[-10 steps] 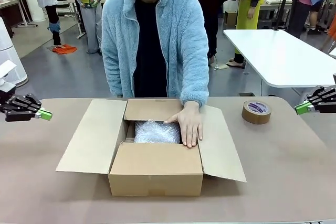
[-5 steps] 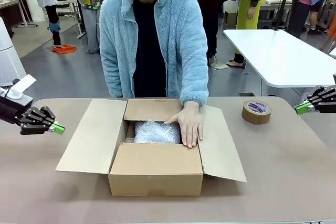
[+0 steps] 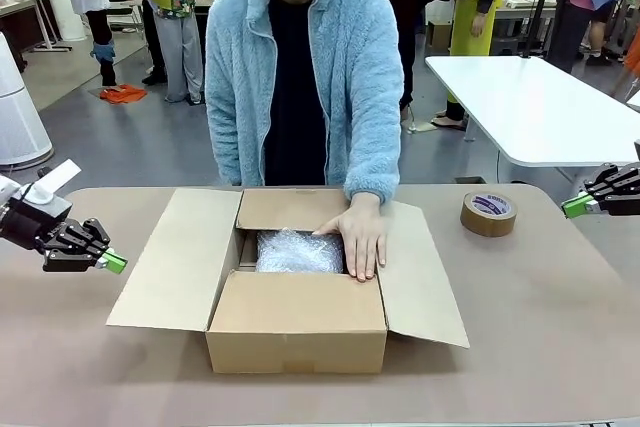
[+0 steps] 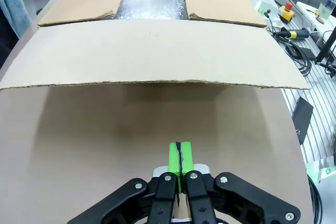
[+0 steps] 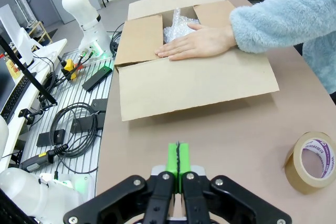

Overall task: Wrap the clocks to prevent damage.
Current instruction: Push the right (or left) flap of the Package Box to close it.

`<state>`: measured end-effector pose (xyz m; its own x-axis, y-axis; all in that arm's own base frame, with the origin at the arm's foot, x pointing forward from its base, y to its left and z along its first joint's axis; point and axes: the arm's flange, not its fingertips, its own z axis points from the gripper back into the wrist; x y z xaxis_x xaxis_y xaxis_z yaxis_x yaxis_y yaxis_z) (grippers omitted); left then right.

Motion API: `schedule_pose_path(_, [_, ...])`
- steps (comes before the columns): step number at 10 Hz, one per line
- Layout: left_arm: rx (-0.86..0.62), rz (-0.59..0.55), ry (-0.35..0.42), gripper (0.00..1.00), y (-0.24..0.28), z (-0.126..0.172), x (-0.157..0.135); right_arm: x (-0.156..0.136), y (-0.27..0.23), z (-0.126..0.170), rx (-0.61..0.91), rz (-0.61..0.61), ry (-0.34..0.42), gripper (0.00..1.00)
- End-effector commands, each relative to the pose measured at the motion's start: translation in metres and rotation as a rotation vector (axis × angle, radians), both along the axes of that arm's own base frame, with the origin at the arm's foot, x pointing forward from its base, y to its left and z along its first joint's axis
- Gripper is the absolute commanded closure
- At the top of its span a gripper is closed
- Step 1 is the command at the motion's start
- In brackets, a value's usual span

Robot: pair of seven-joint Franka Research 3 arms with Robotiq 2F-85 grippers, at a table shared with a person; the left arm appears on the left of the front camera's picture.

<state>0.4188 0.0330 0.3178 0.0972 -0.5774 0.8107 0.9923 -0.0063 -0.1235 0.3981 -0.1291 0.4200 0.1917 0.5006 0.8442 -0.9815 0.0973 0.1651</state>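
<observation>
From my station I see the open cardboard box (image 3: 297, 319) in the middle of the table (image 3: 540, 347), its left and right flaps folded outward, the front and back ones folded in. The clocks (image 3: 295, 252) sit inside it as a whitish bubble-wrap bundle on the box floor. The person's hand (image 3: 360, 237) lies flat across the right side of the opening and covers part of that bundle; the sleeve is light blue fleece. My left fingers (image 3: 112, 264) are pressed fully together on nothing, hovering over the table just beside the box's left flap. In the left wrist view that wide flap (image 4: 152, 51) stands between them (image 4: 180, 158) and the bundle (image 4: 152, 6). My right fingers (image 3: 575, 206) are likewise closed and empty, out at the right edge of the table, well apart from the box. A roll of brown tape (image 3: 488, 213) lies flat between them and the box's right flap. In the right wrist view it sits near them, off to one side (image 5: 311, 162).
</observation>
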Motion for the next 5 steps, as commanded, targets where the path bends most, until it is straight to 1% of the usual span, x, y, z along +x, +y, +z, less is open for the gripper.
schedule_pose_path(1, [-0.009, 0.006, -0.020, 1.00, -0.001, 0.003, 0.000, -0.001, 0.000, 0.000, 0.014, 0.002, 0.000, 0.99])
schedule_pose_path(3, [-0.009, 0.006, -0.020, 1.00, -0.001, 0.003, 0.000, -0.001, 0.000, 0.000, 0.014, 0.002, 0.000, 0.99])
schedule_pose_path(4, [0.000, 0.001, -0.003, 1.00, 0.000, 0.001, 0.001, -0.001, 0.000, 0.000, 0.014, 0.002, 0.000, 0.99])
schedule_pose_path(5, [-0.004, -0.013, -0.008, 1.00, -0.006, -0.012, 0.000, -0.001, 0.000, 0.000, 0.014, 0.002, 0.000, 0.99])
